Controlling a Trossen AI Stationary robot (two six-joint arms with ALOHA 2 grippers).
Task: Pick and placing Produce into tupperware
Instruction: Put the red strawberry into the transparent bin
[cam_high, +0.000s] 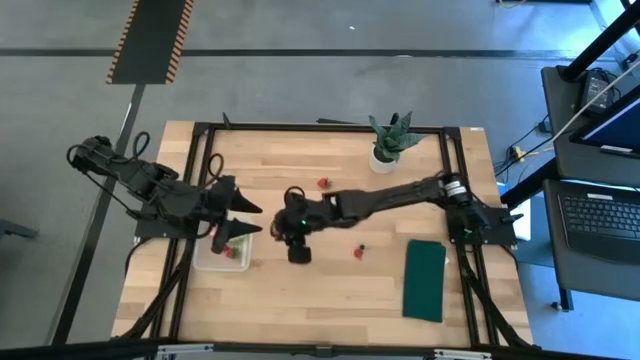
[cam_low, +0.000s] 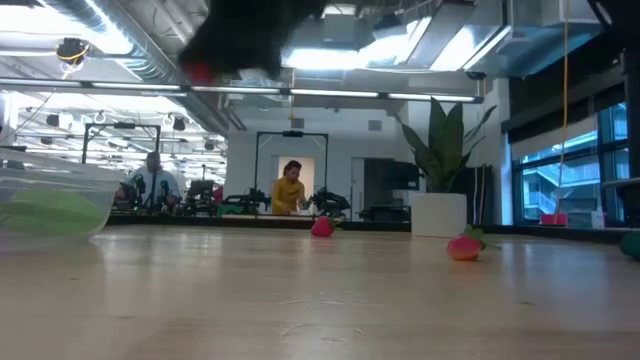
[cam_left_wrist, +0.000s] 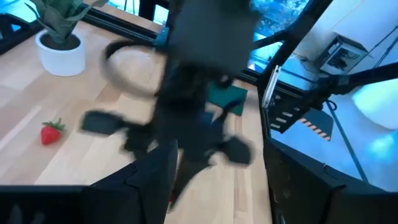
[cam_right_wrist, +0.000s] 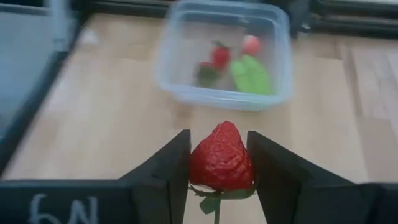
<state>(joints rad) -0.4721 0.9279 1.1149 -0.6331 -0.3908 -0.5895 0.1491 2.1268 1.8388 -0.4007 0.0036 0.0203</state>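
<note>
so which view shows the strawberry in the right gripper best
The right wrist view: the strawberry sits large between the right gripper fingers. The high view hides it under the arm; the low and left wrist views show nothing clear of it.

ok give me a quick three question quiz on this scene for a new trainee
1. True or false: the right tool is shut on a strawberry.
2. Which of these lies inside the tupperware? A) the dark green cloth B) a light green leaf C) the potted plant
3. Fill in: in the high view, the number of loose strawberries on the bare table away from the tupperware is ____.

Key:
1. True; the red berry sits clamped between its two dark fingers.
2. B; the leaf lies in there beside small red pieces, while the cloth and plant stand on the table.
3. Two: one nearer the plant, one nearer the cloth.
</note>
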